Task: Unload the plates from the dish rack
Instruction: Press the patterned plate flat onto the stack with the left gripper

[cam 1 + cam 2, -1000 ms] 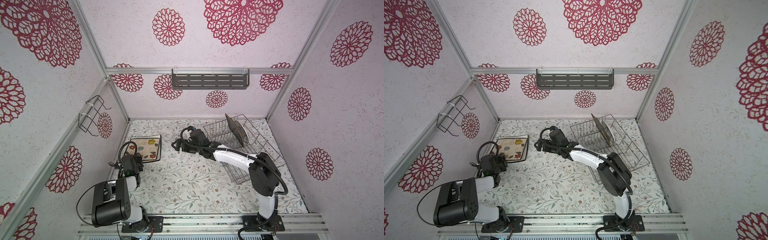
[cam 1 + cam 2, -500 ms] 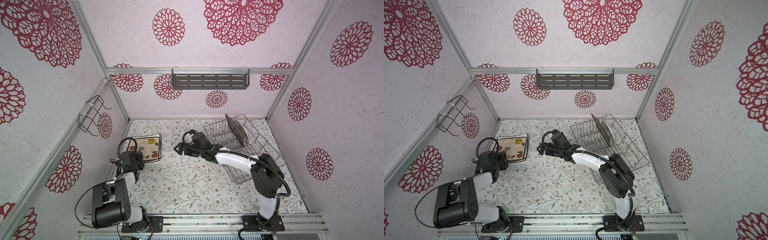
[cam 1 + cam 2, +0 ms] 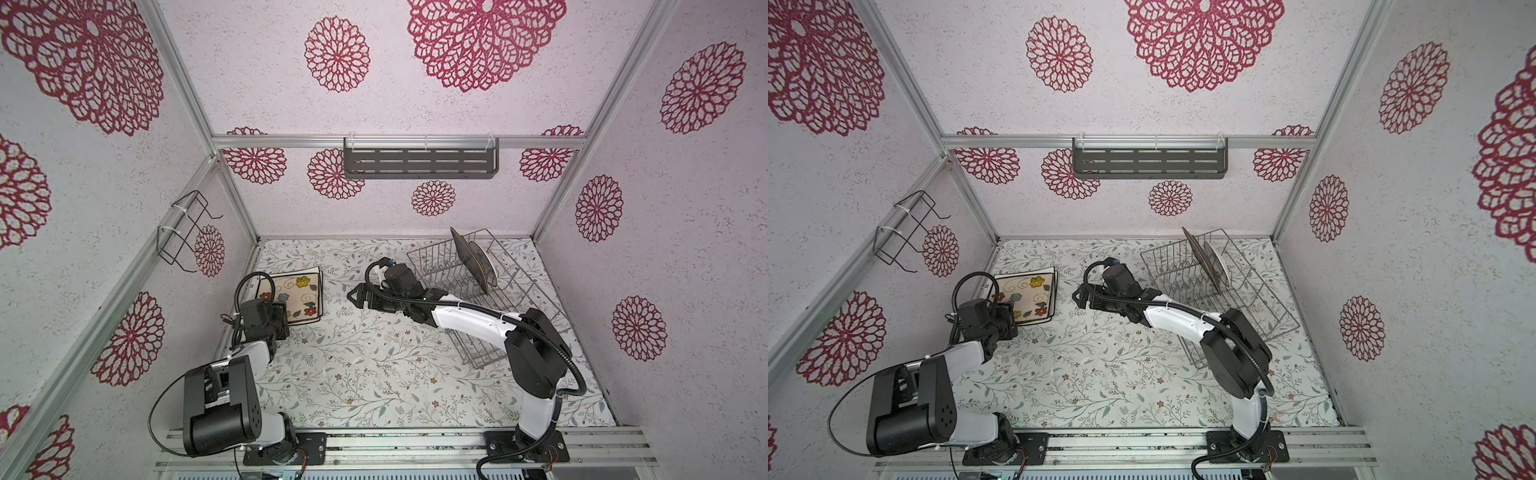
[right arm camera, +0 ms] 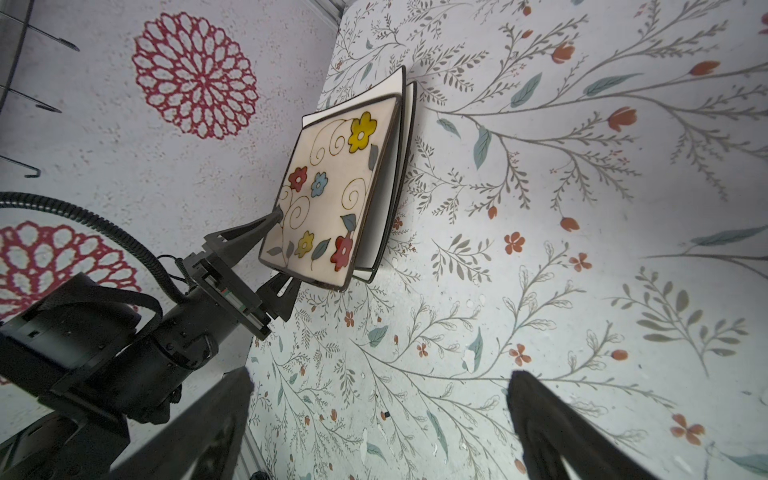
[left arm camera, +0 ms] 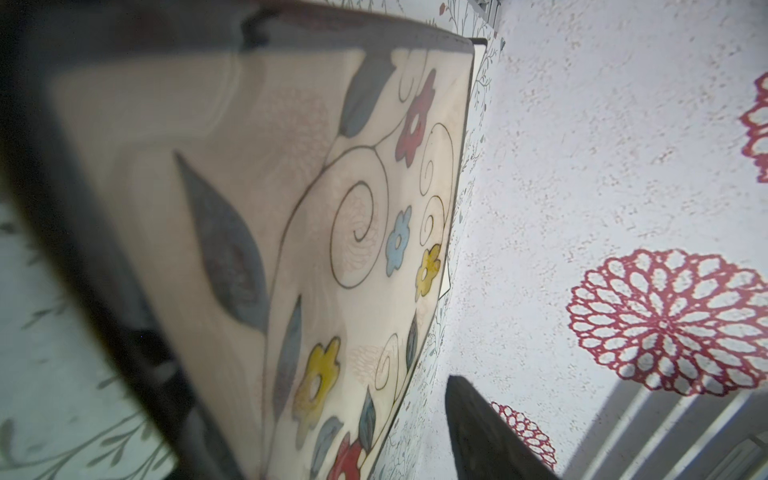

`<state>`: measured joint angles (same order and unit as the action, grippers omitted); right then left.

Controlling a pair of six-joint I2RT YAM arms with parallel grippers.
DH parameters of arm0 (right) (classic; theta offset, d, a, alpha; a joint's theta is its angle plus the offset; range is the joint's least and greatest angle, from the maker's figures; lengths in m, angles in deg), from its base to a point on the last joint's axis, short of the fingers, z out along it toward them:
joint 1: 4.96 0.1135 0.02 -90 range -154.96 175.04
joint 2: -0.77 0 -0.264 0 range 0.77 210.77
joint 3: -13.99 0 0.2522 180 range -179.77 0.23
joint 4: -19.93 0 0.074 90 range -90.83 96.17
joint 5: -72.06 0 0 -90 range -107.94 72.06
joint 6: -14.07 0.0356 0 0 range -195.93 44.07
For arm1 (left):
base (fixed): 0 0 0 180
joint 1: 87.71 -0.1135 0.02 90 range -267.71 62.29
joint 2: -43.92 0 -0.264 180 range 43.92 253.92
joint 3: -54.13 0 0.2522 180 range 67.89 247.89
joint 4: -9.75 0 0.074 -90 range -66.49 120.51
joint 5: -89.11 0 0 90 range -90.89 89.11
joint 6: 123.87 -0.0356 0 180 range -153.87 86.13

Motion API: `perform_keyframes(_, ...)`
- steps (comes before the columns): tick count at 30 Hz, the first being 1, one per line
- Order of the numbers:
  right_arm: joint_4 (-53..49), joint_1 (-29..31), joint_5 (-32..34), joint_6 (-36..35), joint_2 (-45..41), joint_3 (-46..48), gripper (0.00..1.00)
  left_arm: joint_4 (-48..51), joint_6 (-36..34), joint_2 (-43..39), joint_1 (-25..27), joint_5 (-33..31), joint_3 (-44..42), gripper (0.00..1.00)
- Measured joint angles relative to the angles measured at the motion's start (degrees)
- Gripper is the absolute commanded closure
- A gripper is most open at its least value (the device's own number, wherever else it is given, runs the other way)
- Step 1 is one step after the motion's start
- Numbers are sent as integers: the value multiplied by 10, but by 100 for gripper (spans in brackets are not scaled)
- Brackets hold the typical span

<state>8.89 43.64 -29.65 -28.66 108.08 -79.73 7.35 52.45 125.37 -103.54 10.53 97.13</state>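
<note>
Risk: floral plate, atop white plates and between left gripper's spread jaws, could snag on a finger at pull-back and slide off; right gripper jaws wide, empty; two plates upright in rack behind them.

The left arm and right arm are built of glossy white shells joined by blocky black joint housings, each trailed by a ribbed black cable. The left gripper and right gripper are fitted with matte black, tapered fingers.
</note>
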Motion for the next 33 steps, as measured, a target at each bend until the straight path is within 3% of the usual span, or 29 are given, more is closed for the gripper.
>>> perform_keyframes(20, 0, 5, 0, 4, 0, 0, 1, -6, 19, 20, -1, 47, 19, 28)
perform_keyframes(33, 0, 6, 0, 4, 0, 0, 1, 26, 15, 22, -1, 45, 32, 28)
